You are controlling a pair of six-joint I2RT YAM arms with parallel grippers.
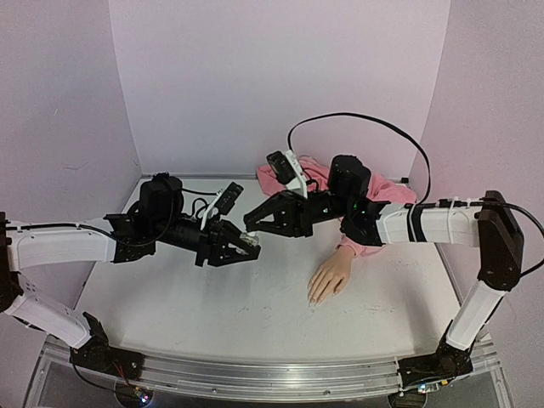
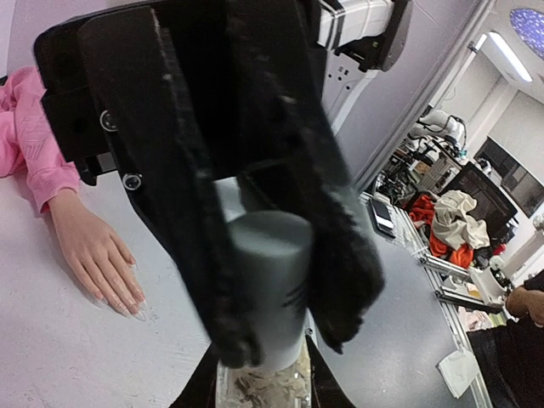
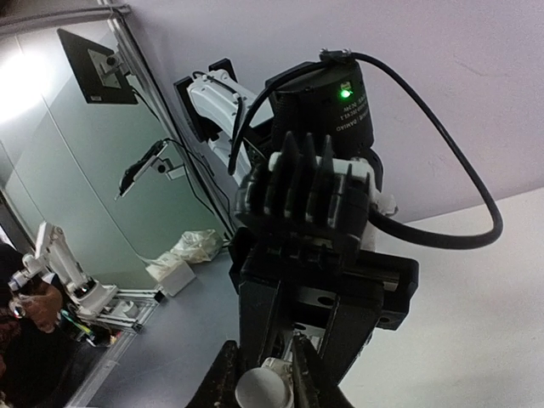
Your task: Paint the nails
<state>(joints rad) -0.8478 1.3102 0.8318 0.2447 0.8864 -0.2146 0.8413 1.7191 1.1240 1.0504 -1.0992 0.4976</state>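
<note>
A beige mannequin hand (image 1: 331, 276) (image 2: 98, 255) lies palm down on the table, its wrist in a pink sleeve (image 1: 361, 246) (image 2: 30, 144). The nails (image 1: 314, 299) (image 2: 127, 308) are pale and glossy and point toward the front edge. Above the table to the left of the hand, my left gripper (image 1: 252, 247) (image 2: 259, 387) is shut on a small clear bottle (image 2: 255, 389) with flaky contents. The bottle's white cap (image 2: 268, 280) (image 3: 263, 393) sticks out of the left fingers. My right gripper (image 1: 252, 223) (image 3: 265, 384) faces the left one, its fingers pressed on both sides of the cap.
The white table (image 1: 212, 314) is boxed in by pale walls at the back and sides. A black cable (image 1: 365, 119) loops above the right arm. An aluminium rail (image 1: 272, 374) runs along the front edge between the arm bases.
</note>
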